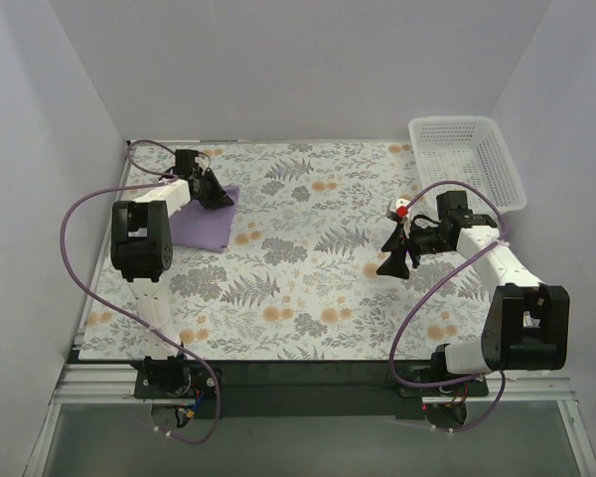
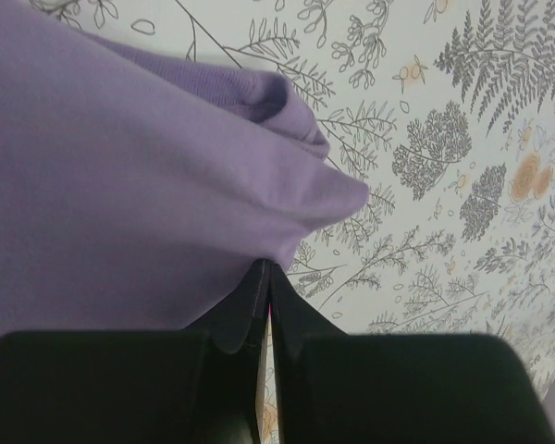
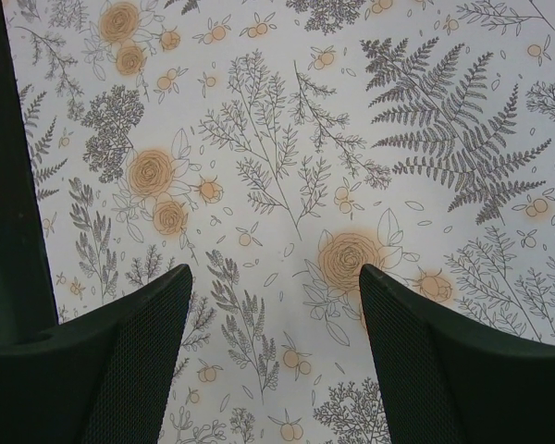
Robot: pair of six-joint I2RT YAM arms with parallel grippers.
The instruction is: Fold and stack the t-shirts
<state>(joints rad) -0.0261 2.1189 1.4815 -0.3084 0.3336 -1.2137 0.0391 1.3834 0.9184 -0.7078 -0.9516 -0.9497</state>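
- Left gripper (image 2: 265, 277): jaws almost together, with a thin gap showing between the two black fingers. The tips meet right at the far edge of the t-shirt (image 2: 120, 203). The edge of the cloth is pinched between them.
- T-shirt, wrist view: lavender cloth fills the left and upper part of the picture. A rolled fold at its top runs out to a soft rounded corner that lies on the table.
- T-shirt, overhead view (image 1: 204, 227): a folded bundle on the far left part of the table, partly under the left arm, with the left gripper (image 1: 214, 194) at its far edge.
- Right gripper (image 3: 273, 314): jaws wide apart, nothing between them, only the patterned surface visible below.
- Right gripper, overhead view (image 1: 397, 253): raised over the right half of the table, well apart from the t-shirt.
- Tablecloth (image 1: 308, 288): white, printed with grey ferns and orange flowers.
- Basket (image 1: 467, 159): white lattice plastic, at the far right corner.
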